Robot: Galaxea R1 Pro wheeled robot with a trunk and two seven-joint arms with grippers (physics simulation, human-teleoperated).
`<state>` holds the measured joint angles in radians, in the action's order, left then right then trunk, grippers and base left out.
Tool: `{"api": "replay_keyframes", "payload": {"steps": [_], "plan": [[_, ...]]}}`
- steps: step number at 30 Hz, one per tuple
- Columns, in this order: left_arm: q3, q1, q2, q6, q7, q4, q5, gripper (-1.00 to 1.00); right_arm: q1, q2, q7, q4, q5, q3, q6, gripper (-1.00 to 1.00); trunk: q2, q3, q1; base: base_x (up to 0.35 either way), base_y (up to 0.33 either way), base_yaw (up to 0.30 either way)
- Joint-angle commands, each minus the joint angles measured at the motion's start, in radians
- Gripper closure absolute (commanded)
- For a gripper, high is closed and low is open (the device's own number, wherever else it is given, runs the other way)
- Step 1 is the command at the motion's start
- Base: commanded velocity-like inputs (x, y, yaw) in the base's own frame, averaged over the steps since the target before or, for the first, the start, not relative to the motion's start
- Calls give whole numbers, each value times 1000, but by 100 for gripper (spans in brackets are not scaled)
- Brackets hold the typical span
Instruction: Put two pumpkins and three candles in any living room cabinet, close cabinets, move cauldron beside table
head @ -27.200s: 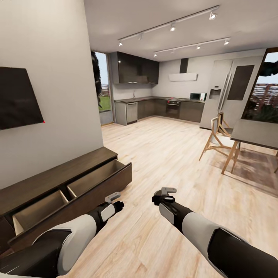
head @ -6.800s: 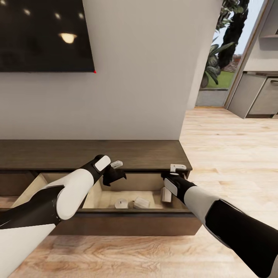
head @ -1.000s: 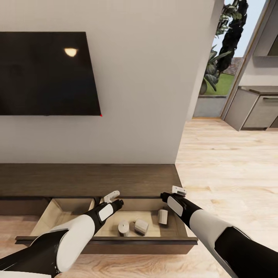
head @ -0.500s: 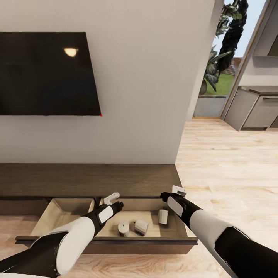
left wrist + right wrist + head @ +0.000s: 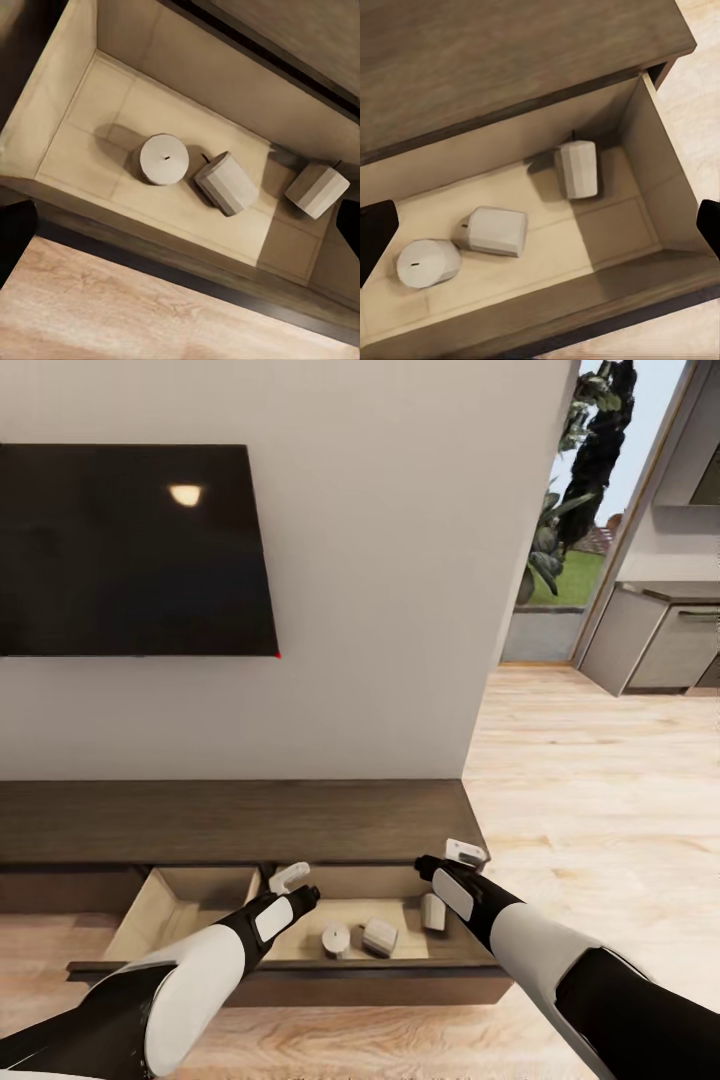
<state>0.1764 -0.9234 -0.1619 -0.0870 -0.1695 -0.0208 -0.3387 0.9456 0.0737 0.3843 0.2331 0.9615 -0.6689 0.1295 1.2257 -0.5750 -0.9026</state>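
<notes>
The long dark-brown cabinet (image 5: pixel 230 820) runs along the grey wall with two drawers pulled out. Three off-white candles lie in the right drawer (image 5: pixel 300 950): one on end (image 5: pixel 336 938) (image 5: pixel 164 159) (image 5: pixel 427 263), one on its side beside it (image 5: pixel 379 937) (image 5: pixel 226 183) (image 5: pixel 495 231), and one nearer the right wall (image 5: pixel 433 911) (image 5: pixel 317 190) (image 5: pixel 577 169). My left gripper (image 5: pixel 297 886) hovers open above the right drawer. Above the drawer's right back corner, my right gripper (image 5: pixel 447 858) is open too. Both hold nothing. My left arm hides part of the left drawer (image 5: pixel 190 900).
A black TV (image 5: pixel 130 550) hangs on the wall above the cabinet. Light wood floor (image 5: pixel 600 810) stretches to the right toward a glass doorway with plants (image 5: pixel 570 530) and grey kitchen units (image 5: pixel 660 635).
The whole picture has slid a little to the right, so the camera has moved. The three candles keep their places relative to the drawer.
</notes>
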Motion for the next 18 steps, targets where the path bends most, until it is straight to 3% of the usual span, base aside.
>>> {"api": "replay_keyframes", "payload": {"steps": [1,8,18], "plan": [[8,0,0,-5,-4,-2,1,-100,1,3,7,2,3,-7,5,-100,1,-1,0,-49,111,-40],[8,1,-1,-5,-4,-2,1,-100,1,14,7,1,3,-6,5,-100,1,-1,0,-24,33,-5],[8,1,-1,-5,-4,-2,1,-100,1,14,7,0,3,-6,5,-100,1,-1,0,-195,220,0]]}}
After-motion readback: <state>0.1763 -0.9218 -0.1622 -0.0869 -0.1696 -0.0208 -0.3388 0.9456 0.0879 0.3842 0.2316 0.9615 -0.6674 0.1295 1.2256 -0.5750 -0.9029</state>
